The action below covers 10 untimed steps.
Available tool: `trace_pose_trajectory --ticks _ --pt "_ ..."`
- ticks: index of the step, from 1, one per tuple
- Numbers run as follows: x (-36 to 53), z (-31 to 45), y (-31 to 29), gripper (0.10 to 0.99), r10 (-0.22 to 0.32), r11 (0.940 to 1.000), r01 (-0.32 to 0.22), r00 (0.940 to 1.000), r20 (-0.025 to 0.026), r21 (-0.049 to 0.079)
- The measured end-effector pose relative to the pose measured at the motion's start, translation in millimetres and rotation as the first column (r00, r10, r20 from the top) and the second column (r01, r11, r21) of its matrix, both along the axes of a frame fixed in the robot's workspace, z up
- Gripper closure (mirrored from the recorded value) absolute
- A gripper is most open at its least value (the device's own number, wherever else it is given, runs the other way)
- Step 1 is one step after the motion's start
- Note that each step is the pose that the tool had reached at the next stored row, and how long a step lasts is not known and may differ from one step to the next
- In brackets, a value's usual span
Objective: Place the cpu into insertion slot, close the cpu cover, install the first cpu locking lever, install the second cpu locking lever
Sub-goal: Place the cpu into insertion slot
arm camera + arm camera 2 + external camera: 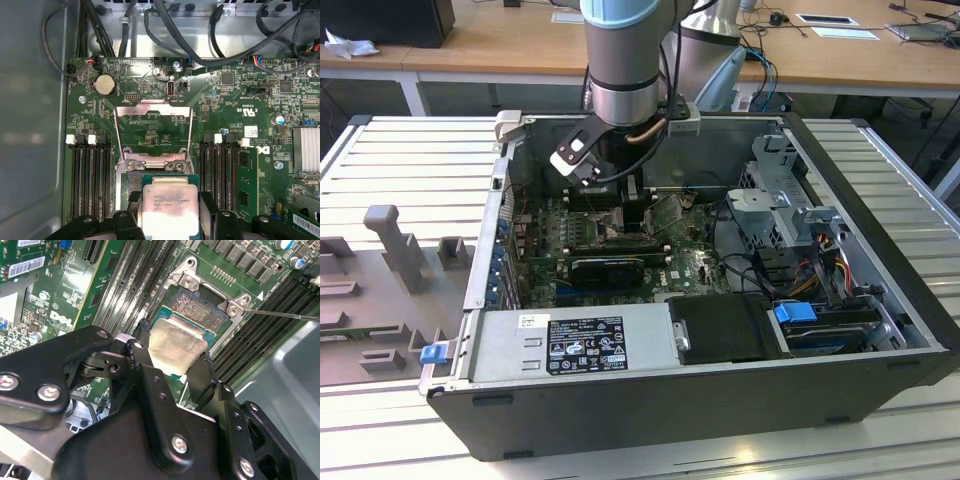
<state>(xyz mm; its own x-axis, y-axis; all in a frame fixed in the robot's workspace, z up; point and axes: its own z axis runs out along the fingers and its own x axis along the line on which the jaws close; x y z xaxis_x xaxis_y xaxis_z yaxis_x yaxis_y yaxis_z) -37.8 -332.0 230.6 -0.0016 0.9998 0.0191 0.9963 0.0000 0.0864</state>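
Observation:
My gripper (172, 354) is shut on the cpu (177, 342), a pale silver square chip held by its two opposite edges between the black fingers (142, 342). The cpu hangs over the near part of the insertion slot (197, 302). The slot's dark pin field still shows beyond the chip. In the first wrist view the cpu (167, 207) sits just in front of the cpu cover (152, 107), a silver frame swung up and open on its hinge. A thin metal lever rod (285, 315) sticks out from one corner of the slot. In the exterior view the gripper (620, 205) is deep inside the computer case.
Long black memory slots (90, 180) flank the slot on both sides. Black cables (165, 30) run along the case wall beyond the board. A grey drive cage (780, 200) stands at the exterior view's right, and a power supply (580, 345) lies along the front.

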Motion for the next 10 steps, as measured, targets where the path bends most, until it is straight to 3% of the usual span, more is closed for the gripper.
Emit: trace_pose_trajectory --ticks 10 --pt "0.0 -4.4 0.3 0.545 0.000 1.0000 0.000 1.0000 0.0002 0.000"
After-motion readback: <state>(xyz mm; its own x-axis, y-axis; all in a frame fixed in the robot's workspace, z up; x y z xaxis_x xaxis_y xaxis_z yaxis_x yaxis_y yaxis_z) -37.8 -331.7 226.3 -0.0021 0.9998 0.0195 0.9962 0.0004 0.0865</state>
